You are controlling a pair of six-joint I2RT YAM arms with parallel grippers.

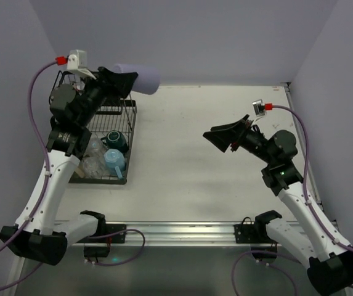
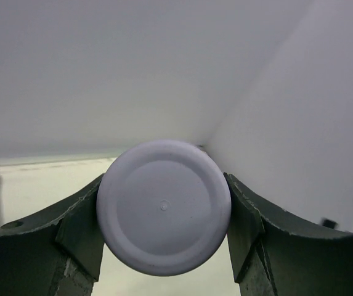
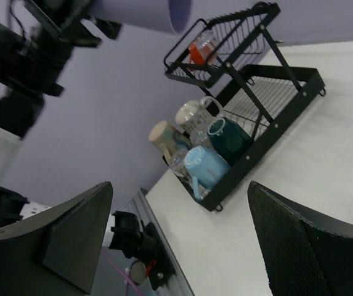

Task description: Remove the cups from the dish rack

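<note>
White table (image 1: 194,154), pale lavender walls on three sides

Dish rack (image 1: 102,148) at table's left edge, black wire, raised basket over its far part

Left gripper (image 1: 122,82) raised above rack's far end, jaws clamped on lavender tumbler (image 1: 144,79); tumbler on its side, base toward wrist, mouth pointing right

Right gripper (image 1: 218,140) over right half of table, jaws spread wide, nothing between them

Lower tray, near end: teal mug (image 1: 116,140), light blue mug (image 1: 113,159), clear glass (image 3: 191,115), cream mug (image 3: 162,134), clustered together

Small orange cup (image 3: 202,48) in raised basket
</note>
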